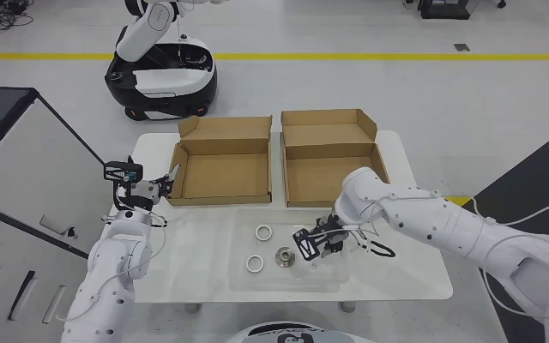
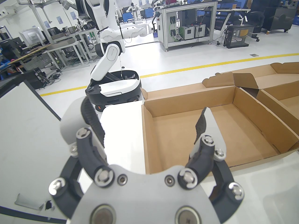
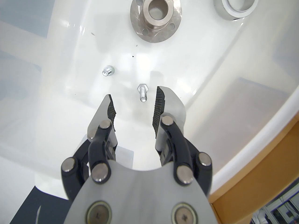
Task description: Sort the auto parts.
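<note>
Your right gripper (image 3: 134, 94): spread over small silver hex bolt (image 3: 142, 93), contact unclear. Left gripper (image 2: 144, 106): spread, empty, beside brown cardboard box (image 2: 254, 115).

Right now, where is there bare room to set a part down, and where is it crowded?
Both brown cardboard boxes are empty: left box, right box. The white table is bare left of the clear plastic tray. The tray's middle is crowded: grey metal flange, white ring and two small silver bolts lie close by the open right gripper.
</note>
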